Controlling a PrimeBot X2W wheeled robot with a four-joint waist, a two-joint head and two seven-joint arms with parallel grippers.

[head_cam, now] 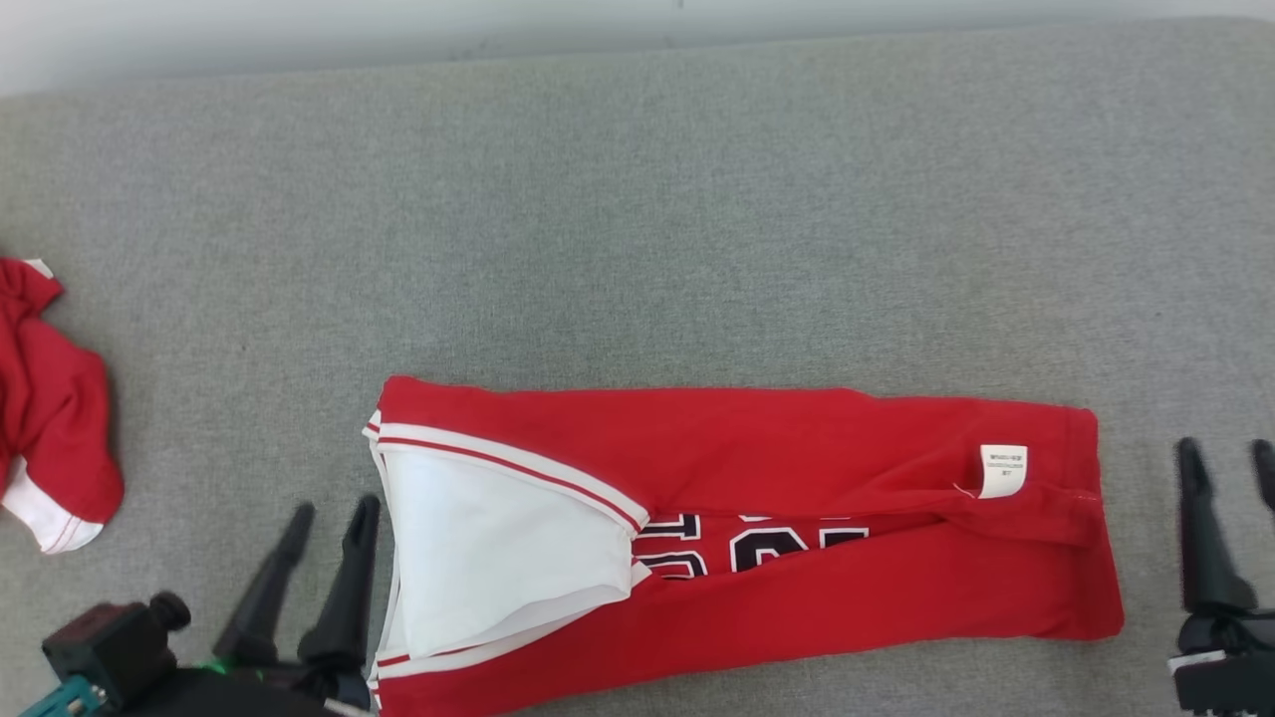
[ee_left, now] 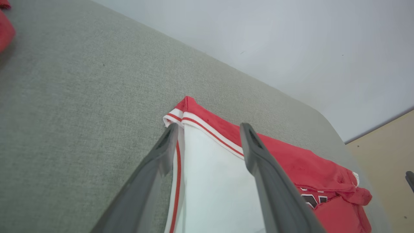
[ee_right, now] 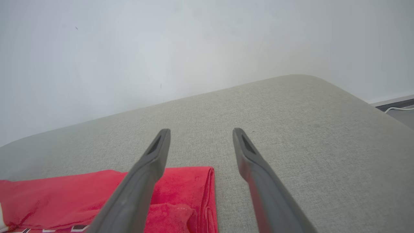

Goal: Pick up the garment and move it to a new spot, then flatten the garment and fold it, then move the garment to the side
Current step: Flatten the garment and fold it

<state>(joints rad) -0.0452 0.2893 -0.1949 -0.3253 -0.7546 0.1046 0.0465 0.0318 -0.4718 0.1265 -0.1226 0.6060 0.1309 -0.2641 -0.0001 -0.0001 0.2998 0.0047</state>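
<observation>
A red garment (head_cam: pixel 797 468) with white trim and dark lettering lies folded into a long band across the grey cushion, its white inside (head_cam: pixel 488 548) showing at the left end and a white label (head_cam: pixel 1002 470) near the right end. My left gripper (head_cam: pixel 334 518) stands open just left of the white end, fingers apart and holding nothing; in the left wrist view the gripper (ee_left: pixel 207 132) straddles the trimmed edge of the garment (ee_left: pixel 291 158). My right gripper (head_cam: pixel 1227 460) is open beside the right end, off the cloth; the right wrist view has the gripper (ee_right: pixel 200 136) above the garment's (ee_right: pixel 74 191) corner.
A second red-and-white garment (head_cam: pixel 50 418) lies crumpled at the cushion's left edge. The grey cushion (head_cam: pixel 637 219) stretches wide behind the band up to a pale wall (head_cam: pixel 398 25). Its rounded right corner and the floor (ee_left: pixel 388 145) appear in the wrist views.
</observation>
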